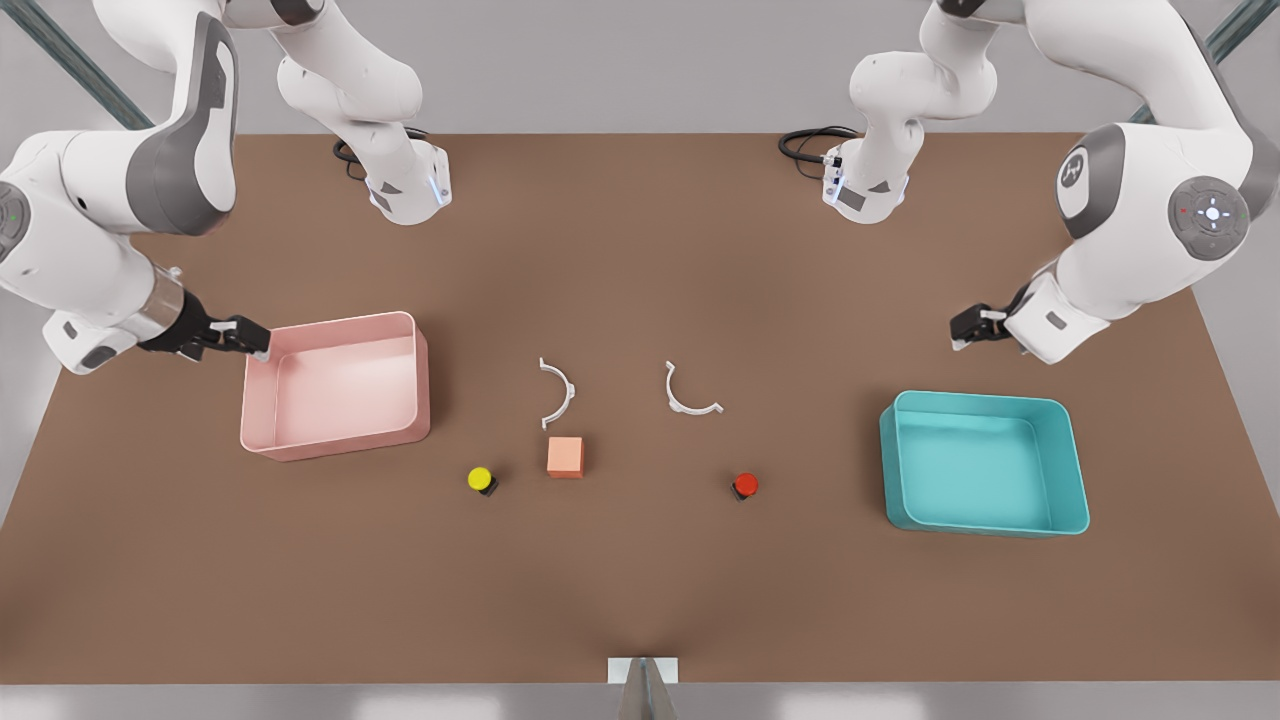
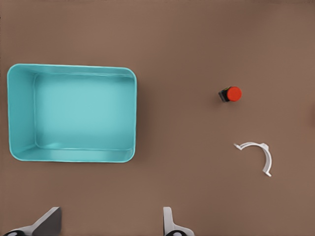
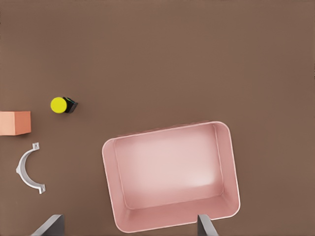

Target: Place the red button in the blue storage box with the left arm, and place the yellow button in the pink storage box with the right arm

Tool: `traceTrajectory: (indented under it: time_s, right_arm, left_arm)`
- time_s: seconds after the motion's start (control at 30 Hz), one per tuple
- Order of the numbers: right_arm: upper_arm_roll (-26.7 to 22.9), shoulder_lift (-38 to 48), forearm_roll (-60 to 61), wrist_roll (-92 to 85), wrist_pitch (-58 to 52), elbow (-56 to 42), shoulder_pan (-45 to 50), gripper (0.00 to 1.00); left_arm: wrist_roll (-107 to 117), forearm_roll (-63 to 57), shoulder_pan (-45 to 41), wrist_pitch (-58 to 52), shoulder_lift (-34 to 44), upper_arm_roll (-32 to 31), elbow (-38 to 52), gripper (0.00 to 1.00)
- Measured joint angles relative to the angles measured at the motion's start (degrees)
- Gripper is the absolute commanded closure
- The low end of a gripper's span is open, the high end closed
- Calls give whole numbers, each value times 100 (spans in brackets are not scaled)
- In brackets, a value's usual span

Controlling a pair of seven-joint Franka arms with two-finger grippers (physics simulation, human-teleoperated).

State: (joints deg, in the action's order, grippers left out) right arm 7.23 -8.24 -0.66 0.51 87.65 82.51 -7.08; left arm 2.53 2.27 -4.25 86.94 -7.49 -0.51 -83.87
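The red button [image 1: 745,486] [image 2: 232,94] sits on the brown table, left of the empty blue storage box [image 1: 1068,470] [image 2: 19,113] in the front view. My left gripper [image 1: 966,332] hovers behind that box's far left corner, open, fingertips [image 2: 49,221] wide apart and holding nothing. Toward the front view's left, the yellow button [image 1: 481,479] [image 3: 60,104] rests to the right of the empty pink storage box [image 1: 420,385] [image 3: 226,162]. My right gripper [image 1: 252,340] hangs open at the pink box's far left corner, fingertips [image 3: 206,225] empty.
An orange cube [image 1: 565,456] [image 3: 15,123] stands just right of the yellow button. Two white curved clips [image 1: 558,392] [image 1: 688,392] lie mid-table behind the buttons. The arm bases [image 1: 410,185] [image 1: 865,190] stand at the table's far edge.
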Motion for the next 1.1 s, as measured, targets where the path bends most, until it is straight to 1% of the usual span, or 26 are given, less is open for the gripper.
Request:
traceTrajectory:
  time_s: [0.07, 0.1, 0.17, 0.23, 0.3, 0.37, 0.57, 0.67, 0.8, 0.87, 1.1]
  right_arm:
    - [10, 0, -11, 5, 35, -17, 22, 0]
    - [11, 0, -16, 9, 50, -19, 30, 0]
    - [35, -15, -53, 19, 94, -16, 39, 0]
    - [138, -198, -88, 46, 195, -14, 143, 0]
    - [199, -568, -116, 118, 408, -13, 642, 0]
    - [224, -958, -160, 211, 683, -13, 1083, 0]
    - [225, -2312, -247, 487, 1891, -225, 1572, 0]
    - [219, -2866, -270, 601, 2462, -473, 1729, 0]
    - [233, -3232, -264, 747, 3153, -471, 1923, 0]
    - [234, -3330, -264, 821, 3406, -402, 1972, 0]
    - [232, -3384, -267, 1023, 4125, 337, 1995, 0]
  left_arm:
    - [1, -13, -48, 58, -188, -18, 74, 0]
    - [2, -18, -240, 86, -467, -29, 243, 0]
    - [6, -24, -957, 285, -958, -46, 414, 0]
    - [39, -31, -1360, 716, -1591, -51, 460, 0]
    - [86, -27, -1485, 1230, -2110, -48, 447, 0]
    - [150, -22, -1572, 1688, -2406, -47, 435, 0]
    - [361, 19, -1865, 3155, -3336, -75, 470, 0]
    - [496, 40, -1971, 3823, -3598, -80, 481, 0]
    - [663, 50, -2024, 4478, -3801, -81, 490, 0]
    - [730, 50, -2027, 4686, -3887, -81, 492, 0]
    - [912, 62, -2163, 5039, -4060, -77, 338, 0]
